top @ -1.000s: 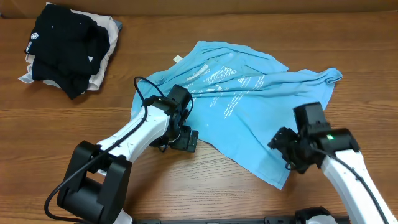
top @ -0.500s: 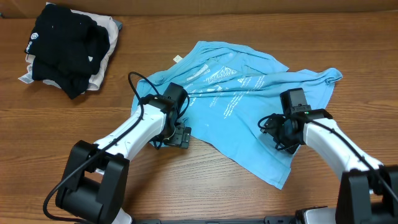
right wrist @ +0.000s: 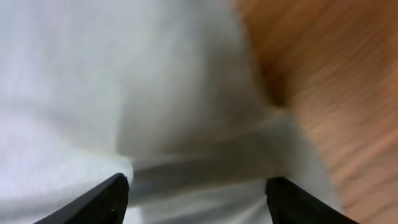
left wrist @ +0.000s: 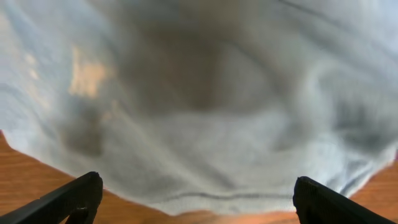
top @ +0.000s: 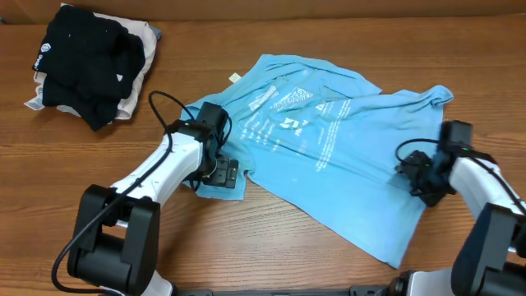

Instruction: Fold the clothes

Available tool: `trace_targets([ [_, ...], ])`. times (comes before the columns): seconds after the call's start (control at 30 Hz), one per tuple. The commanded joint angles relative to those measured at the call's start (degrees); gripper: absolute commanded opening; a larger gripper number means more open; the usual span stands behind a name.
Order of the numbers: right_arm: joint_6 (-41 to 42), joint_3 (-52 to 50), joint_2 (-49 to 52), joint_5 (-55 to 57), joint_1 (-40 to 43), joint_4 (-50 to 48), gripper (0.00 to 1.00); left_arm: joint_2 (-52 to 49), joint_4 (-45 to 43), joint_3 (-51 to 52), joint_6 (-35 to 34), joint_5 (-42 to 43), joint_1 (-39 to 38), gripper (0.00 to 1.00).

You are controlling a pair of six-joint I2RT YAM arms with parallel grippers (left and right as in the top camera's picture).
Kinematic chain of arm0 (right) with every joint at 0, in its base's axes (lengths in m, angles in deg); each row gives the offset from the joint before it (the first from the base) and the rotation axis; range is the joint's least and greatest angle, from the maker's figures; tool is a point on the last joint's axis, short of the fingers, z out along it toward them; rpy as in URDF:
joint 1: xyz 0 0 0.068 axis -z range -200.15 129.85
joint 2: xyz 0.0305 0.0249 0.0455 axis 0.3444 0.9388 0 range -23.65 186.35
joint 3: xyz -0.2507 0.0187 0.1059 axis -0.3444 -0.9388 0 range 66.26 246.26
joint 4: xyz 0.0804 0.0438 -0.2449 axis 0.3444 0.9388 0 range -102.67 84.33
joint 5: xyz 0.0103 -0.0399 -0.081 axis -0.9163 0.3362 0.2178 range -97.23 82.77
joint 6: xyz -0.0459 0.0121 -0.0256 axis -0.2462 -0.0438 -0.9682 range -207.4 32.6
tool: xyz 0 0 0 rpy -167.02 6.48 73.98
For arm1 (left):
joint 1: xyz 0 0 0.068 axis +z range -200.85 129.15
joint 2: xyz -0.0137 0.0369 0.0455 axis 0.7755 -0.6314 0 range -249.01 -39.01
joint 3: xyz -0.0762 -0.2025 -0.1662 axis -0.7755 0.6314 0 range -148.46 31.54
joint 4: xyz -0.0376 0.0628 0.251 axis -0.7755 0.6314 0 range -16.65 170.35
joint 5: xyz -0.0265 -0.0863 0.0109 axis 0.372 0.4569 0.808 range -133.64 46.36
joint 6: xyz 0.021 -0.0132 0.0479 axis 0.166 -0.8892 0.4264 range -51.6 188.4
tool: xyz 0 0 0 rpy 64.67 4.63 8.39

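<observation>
While thin sky-blue T-shirt (top: 362, 173) lies wrinkled on wood table (top: 288, 255), both jaws spread wide.

Sky-blue T-shirt (top: 345, 156) spread rumpled, white lettering up.

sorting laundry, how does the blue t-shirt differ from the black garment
The blue T-shirt lies spread out and wrinkled; the black garment is bunched in a heap. The blue T-shirt rests straight on the table, the black garment on a beige cloth. Both bear white print.
</observation>
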Motion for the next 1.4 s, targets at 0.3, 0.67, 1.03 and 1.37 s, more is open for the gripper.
trace_targets([
  [0.3, -7.23, 4.44, 1.44, -6.14, 16.24, -2.23, 0.82, 1.07, -2.56, 0.39, 3.56, -0.76, 0.61, 1.00],
  [0.67, -7.15, 23.08, -14.45, -12.39, 14.23, 24.22, 0.87, 1.44, 17.11, -18.27, 4.85, 1.07, 0.66, 1.00],
  [1.03, -6.60, 23.04, -37.16, -6.29, 11.58, 44.04, 0.96, 11.47, 22.97, -15.93, -7.67, 1.38, 0.55, 1.00],
  [1.37, -6.58, 5.81, -37.55, -15.93, 10.25, 43.56, 0.92, 12.61, 9.86, 2.40, -11.56, 8.20, 0.57, 1.00],
])
